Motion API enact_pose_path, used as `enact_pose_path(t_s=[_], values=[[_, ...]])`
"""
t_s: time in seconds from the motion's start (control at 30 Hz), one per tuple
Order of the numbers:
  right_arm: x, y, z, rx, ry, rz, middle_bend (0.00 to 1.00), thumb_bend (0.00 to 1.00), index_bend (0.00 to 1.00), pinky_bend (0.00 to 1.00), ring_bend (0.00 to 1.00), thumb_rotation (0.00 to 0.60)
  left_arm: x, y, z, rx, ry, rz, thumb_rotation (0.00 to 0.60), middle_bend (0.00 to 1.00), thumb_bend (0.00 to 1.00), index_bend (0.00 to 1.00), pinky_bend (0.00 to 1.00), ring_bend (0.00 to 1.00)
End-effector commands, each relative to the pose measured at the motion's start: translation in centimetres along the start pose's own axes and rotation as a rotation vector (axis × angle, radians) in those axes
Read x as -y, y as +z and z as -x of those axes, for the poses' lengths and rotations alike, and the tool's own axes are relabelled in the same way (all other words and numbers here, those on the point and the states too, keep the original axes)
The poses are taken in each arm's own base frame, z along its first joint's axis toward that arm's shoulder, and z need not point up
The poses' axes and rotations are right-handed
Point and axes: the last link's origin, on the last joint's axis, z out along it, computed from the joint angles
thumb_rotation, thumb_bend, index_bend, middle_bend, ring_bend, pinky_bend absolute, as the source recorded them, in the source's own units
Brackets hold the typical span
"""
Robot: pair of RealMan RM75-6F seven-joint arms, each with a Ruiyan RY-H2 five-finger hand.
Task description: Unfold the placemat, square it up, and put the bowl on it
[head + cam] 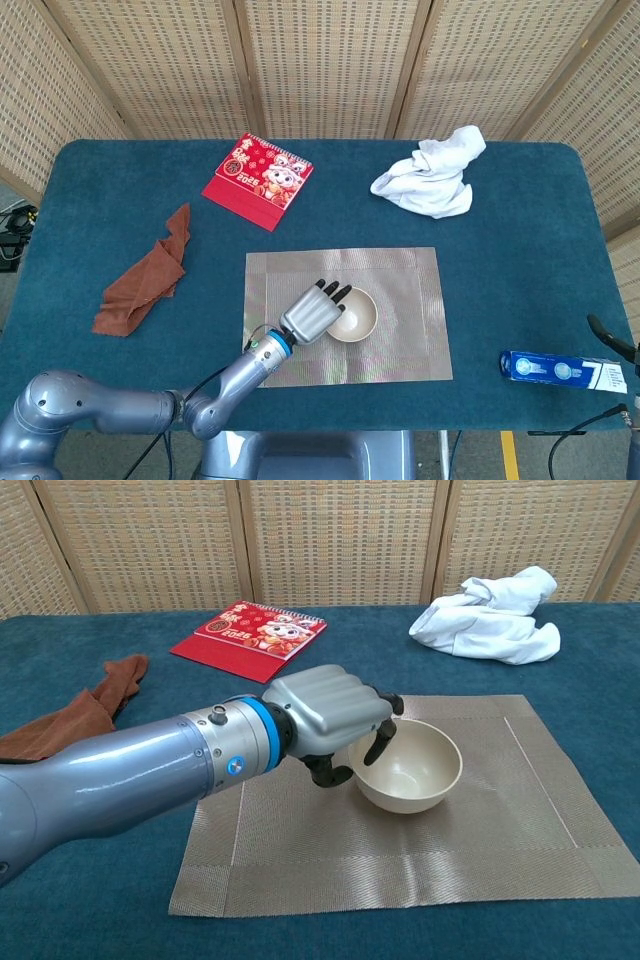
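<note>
The woven beige placemat [400, 300] [500, 800] lies flat and unfolded at the table's middle. A cream bowl [354, 314] [408, 768] stands upright near its middle. My left hand [314, 313] [325, 718] is at the bowl's left rim. Its fingers [380, 738] hook over the rim into the bowl, and the thumb lies against the outer wall. Only a dark sliver of my right hand [606, 334] shows at the right edge of the head view, and its pose is unclear.
A red calendar [258, 180] [250, 637] lies behind the mat on the left. A crumpled white cloth [428, 175] [490, 615] sits at the back right, and a brown rag [145, 275] [70, 715] at the left. Near the front right edge is a blue box [565, 369].
</note>
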Motion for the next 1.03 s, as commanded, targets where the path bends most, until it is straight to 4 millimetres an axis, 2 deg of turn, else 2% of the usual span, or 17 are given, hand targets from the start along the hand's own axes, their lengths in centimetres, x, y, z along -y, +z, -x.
enact_pose_path(t_s=[0.03,0.3,0.47,0.57,0.6,0.73,0.83,1.03], values=[[0.0,0.0,0.0,0.001,0.001,-0.001,0.00,0.29,0.10,0.00,0.00,0.600,0.4,-0.4,-0.6,-0.019,-0.013,-0.009,0.600,0.06,0.43,0.42,0.26,0.12],[0.2,-0.1,0.0,-0.001,0.003,-0.008,0.00,0.29,0.10,0.00,0.00,0.600,2.3,-2.4,-2.8,-0.108,0.028,-0.061,0.600,0.03,0.43,0.40,0.20,0.10],[0.4,-0.2,0.1,0.009,0.004,-0.016,0.00,0.29,0.10,0.00,0.00,0.600,5.0,-5.0,-4.3,-0.187,-0.012,-0.170,0.600,0.02,0.42,0.39,0.18,0.09],[0.5,-0.4,0.4,0.027,-0.007,-0.015,0.00,0.29,0.11,0.00,0.00,0.600,8.3,-8.4,-4.3,-0.207,-0.018,-0.284,0.600,0.00,0.40,0.34,0.18,0.05],[0.5,-0.6,0.6,0.054,-0.026,-0.010,0.00,0.29,0.11,0.00,0.00,0.600,11.3,-11.5,-3.3,-0.192,-0.008,-0.406,0.600,0.00,0.39,0.31,0.17,0.04],[0.7,-0.7,0.7,0.093,-0.055,0.000,0.00,0.29,0.11,0.00,0.00,0.600,13.9,-17.6,-1.7,-0.177,-0.046,-0.510,0.600,0.00,0.33,0.19,0.08,0.00],[0.7,-0.9,0.7,0.144,-0.083,0.009,0.00,0.29,0.10,0.00,0.00,0.600,14.7,-21.2,-0.2,-0.173,-0.080,-0.575,0.600,0.00,0.30,0.12,0.01,0.00],[0.9,-1.2,0.6,0.231,-0.114,0.017,0.00,0.29,0.09,0.00,0.00,0.600,14.6,-27.3,2.5,-0.181,-0.141,-0.661,0.600,0.00,0.28,0.08,0.00,0.00]])
